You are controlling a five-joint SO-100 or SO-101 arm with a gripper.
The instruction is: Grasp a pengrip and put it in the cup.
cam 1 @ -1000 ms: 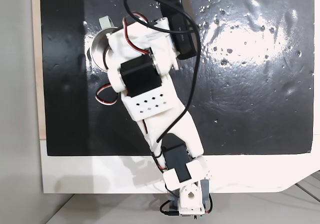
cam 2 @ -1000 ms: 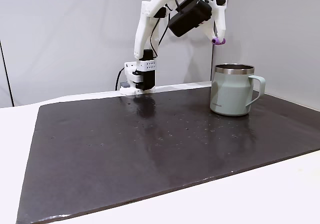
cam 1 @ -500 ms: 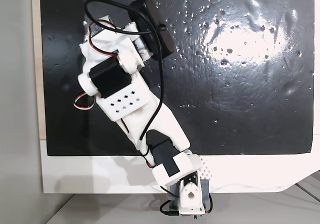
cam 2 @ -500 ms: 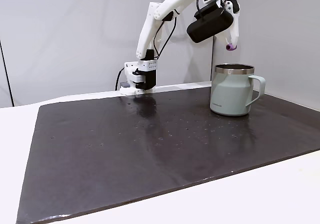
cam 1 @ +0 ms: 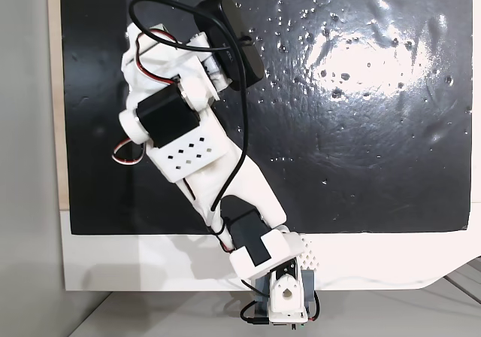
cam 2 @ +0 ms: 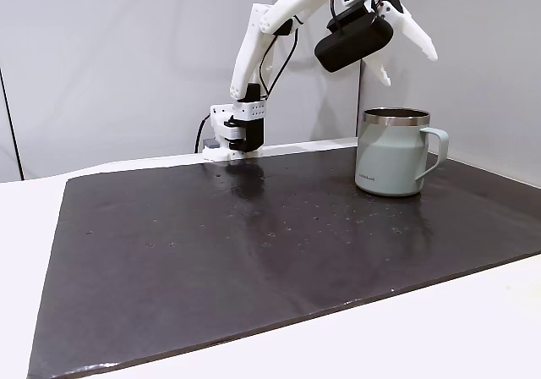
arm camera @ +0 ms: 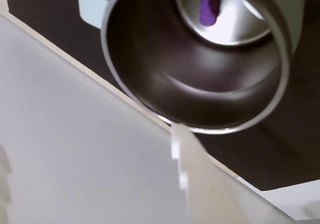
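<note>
Wrist view — the pengrip [arm camera: 209, 6] lies at twelve o'clock inside the cup [arm camera: 150, 64], and my pincer [cam 2: 408, 62] hangs above it, fingers spread and empty.

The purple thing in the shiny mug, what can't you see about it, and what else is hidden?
- Tiny purple ribbed pengrip: in the wrist view it is blurred inside the mug and its top is cut off by the edge.
- Round silvery metal mug: in a fixed view its wall hides the inside; in a fixed view from above, the white arm covers it.
- Gripper: jaws apart; the wrist view blurs them.
</note>
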